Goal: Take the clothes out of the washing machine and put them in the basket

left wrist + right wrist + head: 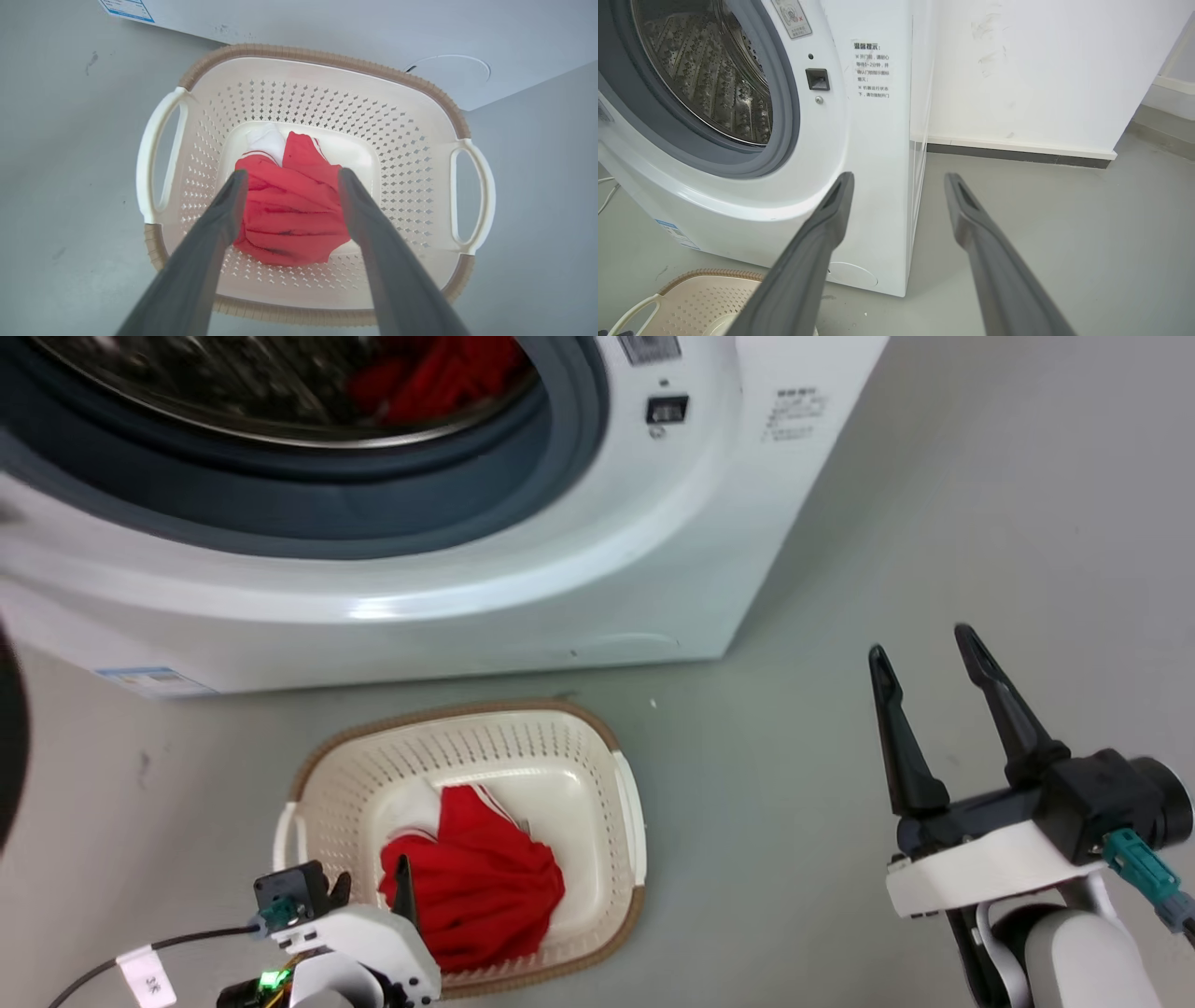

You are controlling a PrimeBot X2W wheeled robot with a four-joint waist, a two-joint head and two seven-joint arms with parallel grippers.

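The washing machine [653,551] stands with its drum open, and red clothes [439,378] lie inside at the back. On the floor in front of it sits the cream basket [630,803] with a brown rim. A red garment with white trim [485,887] lies crumpled in its bottom. My left gripper [289,175] hangs open just above the basket [327,58], its fingers [224,210] either side of the garment [289,214] without closing on it. My right gripper [924,658] is open and holds nothing, over bare floor to the right. In the right wrist view it [899,179] points at the washer's front corner [878,154].
Grey floor [934,523] stretches to the right of the washer. A white wall with a dark skirting strip [1017,156] runs behind it. The dark rim of the door [11,737] shows at the far left edge. A cable [121,961] trails from my left wrist.
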